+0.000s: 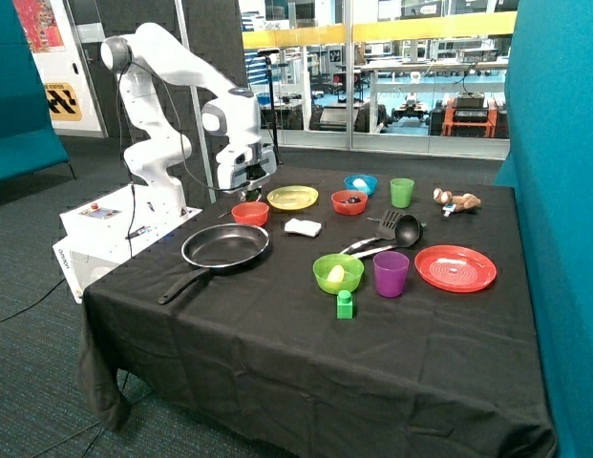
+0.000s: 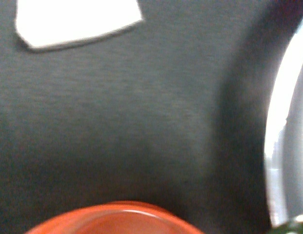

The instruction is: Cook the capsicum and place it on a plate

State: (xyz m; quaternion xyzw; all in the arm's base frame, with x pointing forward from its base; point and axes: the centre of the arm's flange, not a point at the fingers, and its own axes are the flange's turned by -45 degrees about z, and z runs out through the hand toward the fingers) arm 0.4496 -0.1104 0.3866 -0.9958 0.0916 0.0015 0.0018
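Observation:
My gripper (image 1: 246, 194) hangs just above a small red-orange bowl (image 1: 250, 213) at the table's back, between the black frying pan (image 1: 225, 246) and the yellow plate (image 1: 292, 197). The plate holds nothing. In the wrist view the bowl's rim (image 2: 117, 219) fills the lower edge and the pan's bright rim (image 2: 288, 122) runs down one side. A dark green scrap (image 2: 293, 226) shows in the corner beside that rim; it may be the capsicum, but I cannot tell. The outside view shows no capsicum plainly, and the pan looks empty.
A white piece (image 1: 303, 227) lies by the plate. Further along are a red bowl (image 1: 349, 201), blue bowl (image 1: 361, 183), green cup (image 1: 402, 192), black ladle and spatula (image 1: 396, 229), green bowl (image 1: 338, 272), purple cup (image 1: 391, 273), green block (image 1: 345, 303) and red plate (image 1: 455, 268).

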